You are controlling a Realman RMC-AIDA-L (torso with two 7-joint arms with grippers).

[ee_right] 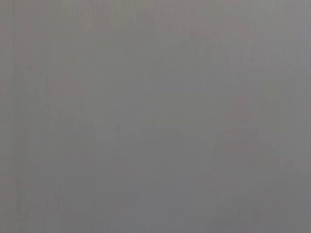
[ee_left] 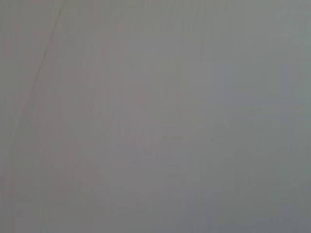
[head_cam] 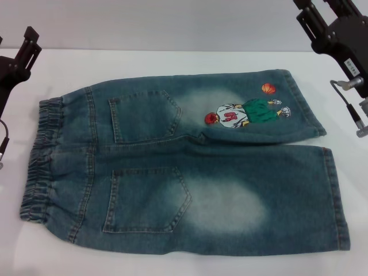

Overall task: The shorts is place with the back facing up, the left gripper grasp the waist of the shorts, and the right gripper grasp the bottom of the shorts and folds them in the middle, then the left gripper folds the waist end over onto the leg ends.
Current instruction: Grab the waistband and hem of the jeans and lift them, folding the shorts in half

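The shorts (head_cam: 172,190) lie flat on the white table (head_cam: 172,60), back up, both patch pockets showing. The waist of the shorts (head_cam: 39,161) is the ruffled band at the left end. The bottom of the shorts (head_cam: 338,195) is at the right, and the far leg carries a cartoon basketball player (head_cam: 241,112). My left gripper (head_cam: 24,50) hangs above the table beyond the waist's far corner, apart from the cloth. Off the far leg's hem, my right gripper (head_cam: 319,27) is raised at the upper right, touching nothing. Both wrist views show only blank grey.
A thin grey cable with connectors (head_cam: 352,106) hangs from the right arm just past the far leg hem. Bare white table surrounds the shorts, with a pale wall behind it.
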